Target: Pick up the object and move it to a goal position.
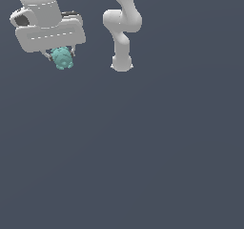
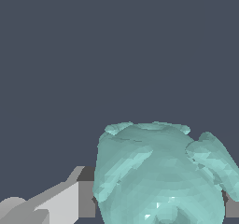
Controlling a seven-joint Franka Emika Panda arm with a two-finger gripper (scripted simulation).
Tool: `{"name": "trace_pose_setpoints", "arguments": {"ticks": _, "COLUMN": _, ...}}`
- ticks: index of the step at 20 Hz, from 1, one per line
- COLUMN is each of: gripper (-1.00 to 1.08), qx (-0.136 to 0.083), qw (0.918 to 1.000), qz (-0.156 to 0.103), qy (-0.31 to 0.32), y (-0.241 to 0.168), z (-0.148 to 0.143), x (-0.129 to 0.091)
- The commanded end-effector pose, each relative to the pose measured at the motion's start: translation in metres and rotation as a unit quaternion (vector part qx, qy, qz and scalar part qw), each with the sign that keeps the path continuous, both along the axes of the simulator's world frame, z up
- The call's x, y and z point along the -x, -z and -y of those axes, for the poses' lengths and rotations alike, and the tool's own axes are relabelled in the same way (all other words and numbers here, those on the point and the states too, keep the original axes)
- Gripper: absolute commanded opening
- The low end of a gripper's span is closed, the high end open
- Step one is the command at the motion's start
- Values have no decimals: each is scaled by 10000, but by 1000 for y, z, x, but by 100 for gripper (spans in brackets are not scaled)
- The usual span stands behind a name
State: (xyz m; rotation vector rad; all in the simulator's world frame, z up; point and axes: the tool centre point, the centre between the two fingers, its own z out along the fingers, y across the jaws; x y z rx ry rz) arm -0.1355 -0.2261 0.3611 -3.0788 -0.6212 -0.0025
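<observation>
small teal-green bumpy round lump (image 1: 62, 58) sits right under my white panda gripper (image 1: 61, 57), fingers clamped on its sides. i judge it light and rigid, but the knobbly surface could slip. best hold is across the middle, between bumps.

The exterior view looks from a distance at a plain slate-grey ground that fills most of the frame, with the arm's base (image 1: 121, 63) at upper centre and the white gripper (image 1: 61, 57) at upper left. The wrist view looks along the gripper from very near, so the teal-green lump (image 2: 161, 174) fills the lower right of the frame and one finger (image 2: 60, 202) shows at lower left. Both views share the lump (image 1: 62, 58), the fingers and the grey ground.
</observation>
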Motion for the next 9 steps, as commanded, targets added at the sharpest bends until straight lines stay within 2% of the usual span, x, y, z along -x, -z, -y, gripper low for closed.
{"name": "trace_pose_setpoints", "arguments": {"ticks": 1, "gripper": -100, "qx": 1, "qw": 10000, "qz": -7, "qy": -7, "y": -11, "z": 10, "x": 3}}
{"name": "trace_pose_setpoints", "arguments": {"ticks": 9, "gripper": -100, "qx": 4, "qw": 10000, "qz": -7, "qy": -7, "y": -23, "z": 23, "x": 4}}
